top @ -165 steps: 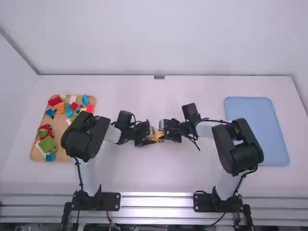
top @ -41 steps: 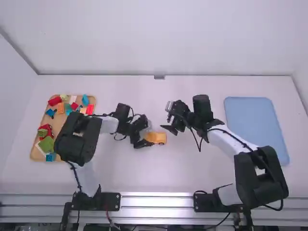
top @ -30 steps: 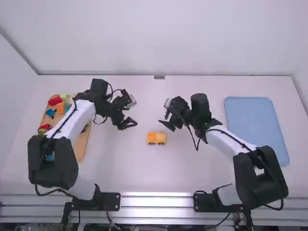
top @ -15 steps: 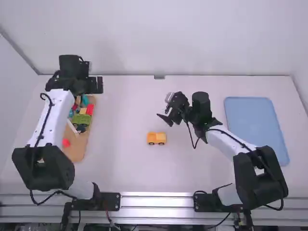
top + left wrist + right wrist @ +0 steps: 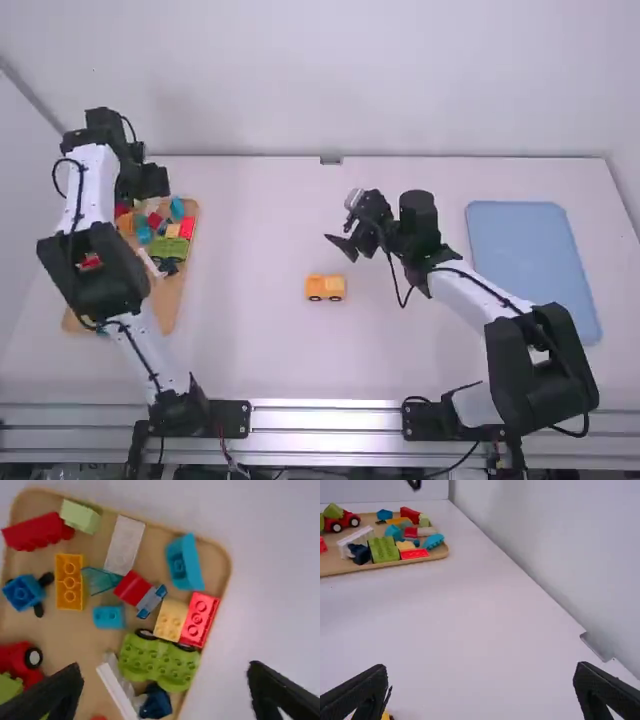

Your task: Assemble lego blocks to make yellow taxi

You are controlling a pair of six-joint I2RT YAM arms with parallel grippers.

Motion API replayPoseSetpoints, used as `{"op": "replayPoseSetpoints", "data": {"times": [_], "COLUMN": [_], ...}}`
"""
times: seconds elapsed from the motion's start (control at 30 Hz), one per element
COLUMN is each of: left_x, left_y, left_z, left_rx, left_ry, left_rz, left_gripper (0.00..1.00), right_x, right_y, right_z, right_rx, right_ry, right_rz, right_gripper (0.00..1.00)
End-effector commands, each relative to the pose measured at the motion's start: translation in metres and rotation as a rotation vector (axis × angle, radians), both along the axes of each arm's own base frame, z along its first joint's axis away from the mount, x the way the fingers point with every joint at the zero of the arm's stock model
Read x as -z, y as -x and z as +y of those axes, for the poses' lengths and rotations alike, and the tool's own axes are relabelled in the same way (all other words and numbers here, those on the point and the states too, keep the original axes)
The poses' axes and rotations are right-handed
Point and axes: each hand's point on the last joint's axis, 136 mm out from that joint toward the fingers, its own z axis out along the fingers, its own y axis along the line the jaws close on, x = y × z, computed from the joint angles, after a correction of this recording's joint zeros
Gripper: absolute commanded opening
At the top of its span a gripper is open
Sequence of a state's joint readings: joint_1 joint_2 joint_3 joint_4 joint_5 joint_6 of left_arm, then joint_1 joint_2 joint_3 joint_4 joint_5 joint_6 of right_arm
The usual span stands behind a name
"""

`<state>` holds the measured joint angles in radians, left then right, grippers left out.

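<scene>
An orange-yellow block car (image 5: 325, 287) with dark wheels stands on the middle of the table; a bit of this car (image 5: 385, 715) shows beside a finger in the right wrist view. Over the back of the wooden tray is my left gripper (image 5: 150, 182). In its wrist view my left gripper (image 5: 165, 692) is open above loose blocks: a transparent teal piece (image 5: 100, 580), an orange block (image 5: 69, 582), a pale yellow block (image 5: 171, 620) and a white block (image 5: 124, 545). Behind and right of the car my right gripper (image 5: 340, 246) hangs, and the right gripper (image 5: 482, 692) holds nothing, open.
The wooden tray (image 5: 166, 311) stands at the far left, with a green wheeled base (image 5: 157, 661), a red block (image 5: 199, 619) and several other pieces in it. A blue tray (image 5: 534, 272) lies at the right. A wall rises behind the table.
My left gripper has let go of the car and moved left and back to the tray. The right gripper came off the car, up and back, and has since shifted slightly.
</scene>
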<state>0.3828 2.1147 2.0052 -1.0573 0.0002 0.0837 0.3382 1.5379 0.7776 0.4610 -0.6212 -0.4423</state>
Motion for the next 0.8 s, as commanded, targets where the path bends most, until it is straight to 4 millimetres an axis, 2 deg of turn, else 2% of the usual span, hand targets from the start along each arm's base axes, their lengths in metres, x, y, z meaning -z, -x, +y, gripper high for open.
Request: {"op": "replayPoseSetpoints", "data": {"times": [0.0, 0.17, 0.27, 0.57, 0.77], "left_x": [0.015, 0.051, 0.065, 0.104, 0.121], "left_y": [-0.005, -0.005, -0.003, 0.009, 0.014], "left_z": [0.001, 0.001, 0.004, 0.001, -0.002], "left_rx": [0.077, 0.181, 0.177, 0.171, 0.166], "left_ry": [0.009, 0.002, -0.007, 0.003, 0.011], "left_rz": [0.028, 0.103, 0.113, 0.147, 0.153], "left_gripper": [0.78, 0.58, 0.50, 0.44, 0.42], "right_x": [-0.006, -0.006, -0.007, -0.007, -0.007], "right_y": [-0.001, 0.000, -0.001, -0.001, -0.001], "right_z": [0.002, 0.002, 0.002, 0.003, 0.003], "right_rx": [-0.003, -0.002, 0.003, 0.005, 0.005], "right_ry": [-0.018, -0.018, -0.027, -0.033, -0.032], "right_rz": [-0.001, 0.001, 0.010, 0.017, 0.017], "right_gripper": [0.99, 0.99, 0.98, 0.99, 0.98]}}
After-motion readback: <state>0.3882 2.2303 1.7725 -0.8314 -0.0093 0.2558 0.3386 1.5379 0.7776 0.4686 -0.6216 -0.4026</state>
